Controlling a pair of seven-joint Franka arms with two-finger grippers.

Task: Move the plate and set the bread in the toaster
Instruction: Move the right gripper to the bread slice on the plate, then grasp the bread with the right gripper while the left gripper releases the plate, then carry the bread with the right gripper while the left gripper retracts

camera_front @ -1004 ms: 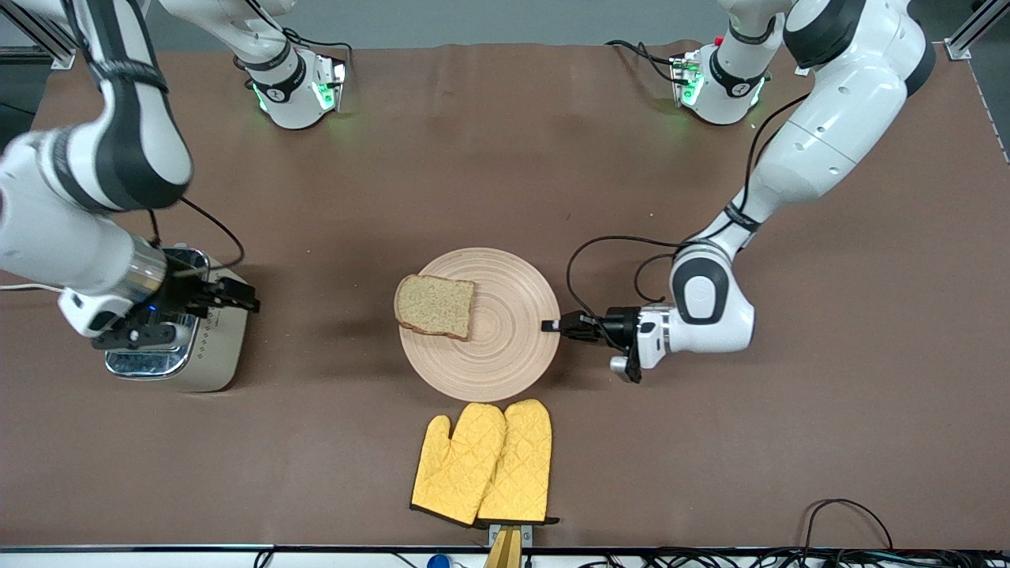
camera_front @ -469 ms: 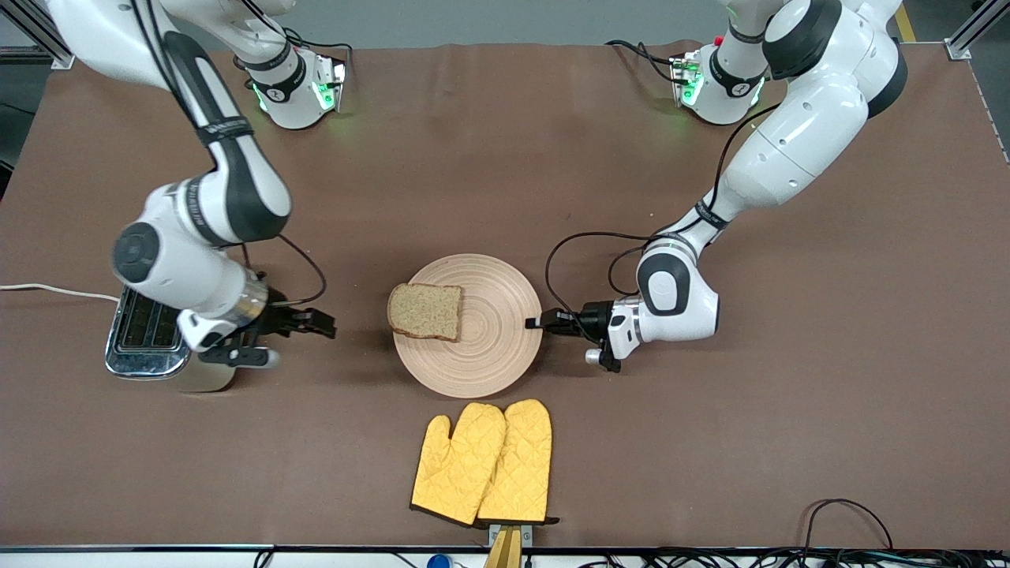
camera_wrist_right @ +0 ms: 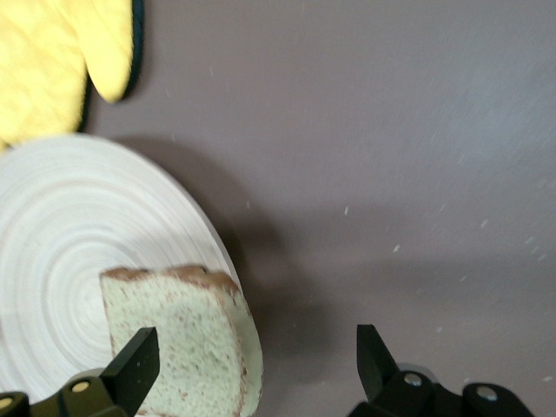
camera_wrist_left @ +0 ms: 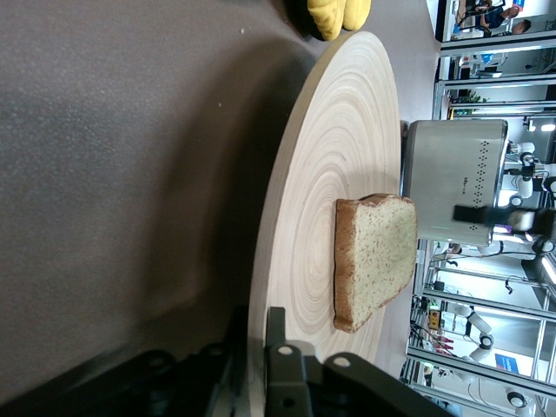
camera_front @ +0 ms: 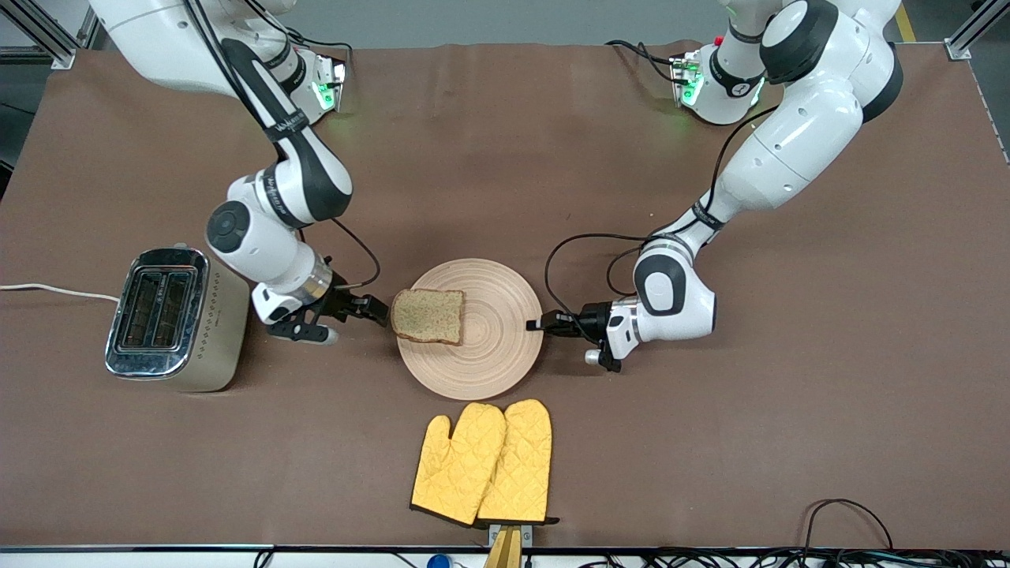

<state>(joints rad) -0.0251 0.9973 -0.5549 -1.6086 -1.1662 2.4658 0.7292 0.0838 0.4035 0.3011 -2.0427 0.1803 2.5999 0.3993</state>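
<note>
While my left gripper (camera_front: 536,324) clamps one plate (camera_front: 489,355) at mid-table, my right gripper (camera_front: 381,309) hangs released beside its one bread (camera_front: 428,315) slice. One toaster (camera_front: 170,319) toward the right arm's end; two mitts (camera_front: 483,463) nearer the camera.

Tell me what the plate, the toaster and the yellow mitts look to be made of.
Plate: pale wood by the look, matte, with concentric ring grooves across its face.
Toaster: shiny chrome-like metal top that mirrors its surroundings; beige side with a dotted diamond pattern, painted metal or plastic, hard to tell.
Mitts: yellow quilted fabric, stitched in diamonds, dark trim at the cuffs.
</note>
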